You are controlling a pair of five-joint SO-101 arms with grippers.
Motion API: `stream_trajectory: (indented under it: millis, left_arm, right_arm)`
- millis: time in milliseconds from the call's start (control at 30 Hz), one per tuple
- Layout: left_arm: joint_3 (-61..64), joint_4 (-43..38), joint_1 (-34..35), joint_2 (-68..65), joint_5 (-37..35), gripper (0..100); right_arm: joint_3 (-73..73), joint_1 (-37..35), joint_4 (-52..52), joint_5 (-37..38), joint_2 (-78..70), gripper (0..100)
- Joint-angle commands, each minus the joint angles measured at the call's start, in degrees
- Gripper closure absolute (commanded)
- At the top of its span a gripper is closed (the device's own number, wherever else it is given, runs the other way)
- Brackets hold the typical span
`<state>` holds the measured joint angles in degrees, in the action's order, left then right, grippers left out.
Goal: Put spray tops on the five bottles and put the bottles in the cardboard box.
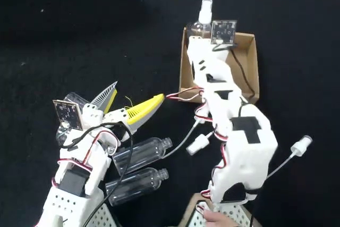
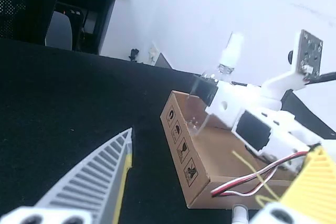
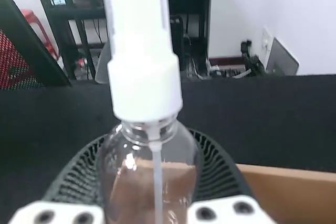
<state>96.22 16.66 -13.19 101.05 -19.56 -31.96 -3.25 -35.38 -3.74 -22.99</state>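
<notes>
My right gripper (image 1: 200, 36) is shut on a clear bottle (image 1: 201, 26) with a white spray top (image 1: 205, 7). It holds the bottle upright at the far left corner of the cardboard box (image 1: 249, 67). In the right wrist view the bottle (image 3: 149, 177) and its spray top (image 3: 142, 61) stand between the gripper (image 3: 147, 205) fingers. My left gripper (image 1: 138, 93) is open with nothing in it, its yellow finger (image 2: 310, 192) pointing at the box (image 2: 184, 145). Two capless bottles (image 1: 142, 152) (image 1: 135, 184) lie beside the left arm. Two loose spray tops (image 1: 199, 143) (image 1: 300, 145) lie near the right arm.
Another clear bottle (image 1: 75, 99) shows partly behind the left arm's camera. The right arm (image 1: 239, 147) stretches over the box's near wall. Red and white wires (image 1: 186, 95) hang by the box's near left corner. Black cloth (image 1: 106, 35) covers the table.
</notes>
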Motion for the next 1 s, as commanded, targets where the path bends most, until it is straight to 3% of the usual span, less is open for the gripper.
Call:
stream_trajectory:
  millis: [0,967]
  left_arm:
    - [1.27,-0.09,-0.57,1.05,-0.7,54]
    - [1.27,-0.18,-0.57,1.05,-0.7,54]
  right_arm:
    - [3.82,-0.97,-3.43,0.0,-1.01,98.8]
    - [11.91,-1.05,-3.16,0.0,-9.63,96.0]
